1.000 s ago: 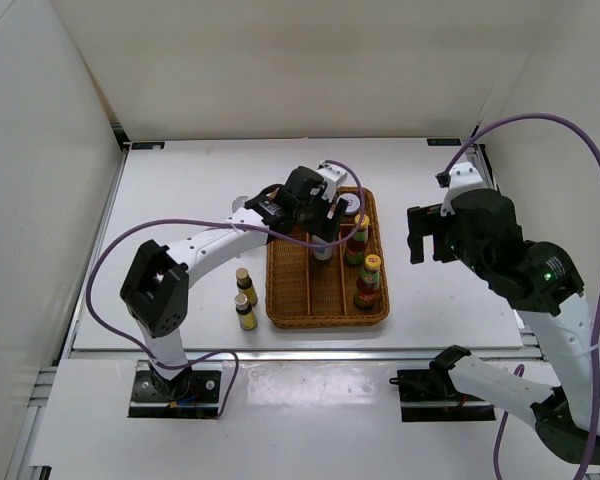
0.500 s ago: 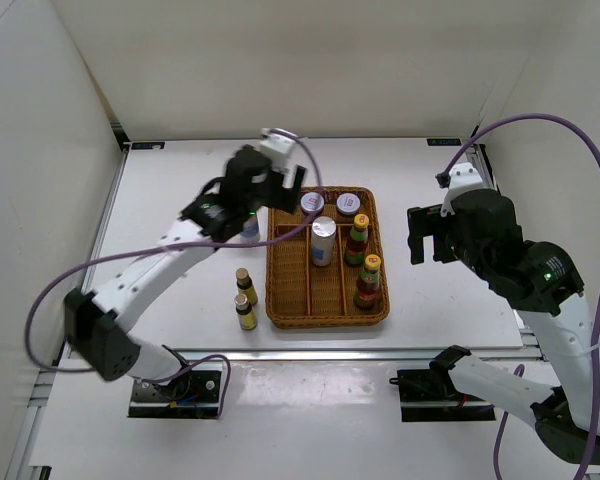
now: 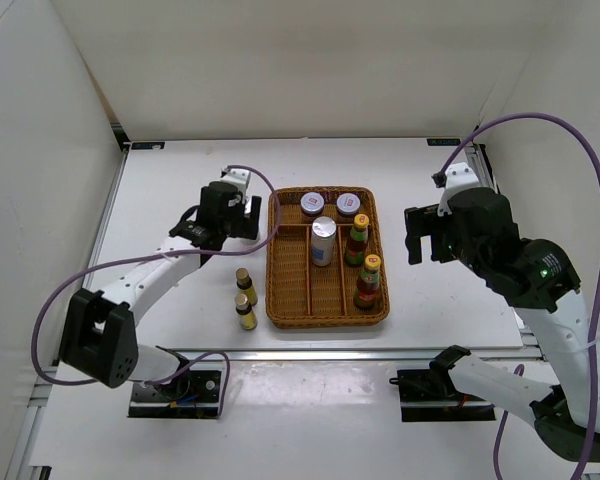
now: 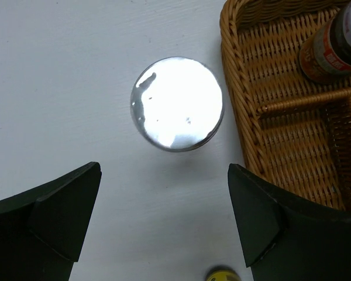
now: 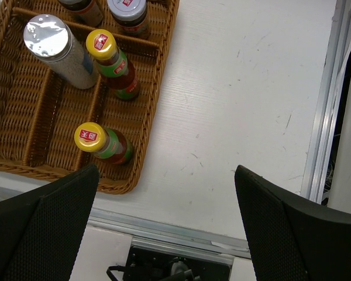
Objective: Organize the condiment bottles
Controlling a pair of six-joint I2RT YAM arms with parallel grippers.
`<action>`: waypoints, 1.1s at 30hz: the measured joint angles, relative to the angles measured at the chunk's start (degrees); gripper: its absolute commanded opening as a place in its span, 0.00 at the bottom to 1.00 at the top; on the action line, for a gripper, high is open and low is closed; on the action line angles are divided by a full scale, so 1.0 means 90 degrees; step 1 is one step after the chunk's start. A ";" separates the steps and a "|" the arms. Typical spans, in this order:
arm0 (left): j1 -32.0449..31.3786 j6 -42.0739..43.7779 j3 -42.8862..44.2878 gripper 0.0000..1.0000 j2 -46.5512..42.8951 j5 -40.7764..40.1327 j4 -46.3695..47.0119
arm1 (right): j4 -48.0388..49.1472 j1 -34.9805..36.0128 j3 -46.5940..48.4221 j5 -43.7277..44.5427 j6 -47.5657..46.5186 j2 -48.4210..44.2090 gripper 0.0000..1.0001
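Sauce bottles [image 5: 112, 65]: yellow caps, red square marks, writing illegible.

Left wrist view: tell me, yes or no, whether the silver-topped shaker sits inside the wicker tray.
No, the silver-topped shaker stands on the white table, just outside the wicker tray and its rim.

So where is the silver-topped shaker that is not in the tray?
The shaker stands on the table just outside the left wall of the wicker tray, below the open left gripper, seen in the left wrist view.
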 measured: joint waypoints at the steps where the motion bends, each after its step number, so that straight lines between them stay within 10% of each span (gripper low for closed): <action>1: -0.0044 0.0002 0.0061 1.00 0.0083 -0.0029 0.0007 | 0.0000 0.0000 0.0000 -0.0012 0.0000 0.0000 1.00; 17: -0.0112 -0.0141 0.0481 0.98 0.1166 -0.0129 0.0503 | -0.0002 0.0000 0.0000 -0.0121 -0.0022 0.0051 1.00; 33: 0.0398 -0.0238 0.0454 0.36 0.1076 0.0607 0.0682 | 0.0007 0.0000 0.0323 -0.0588 -0.0019 0.0869 1.00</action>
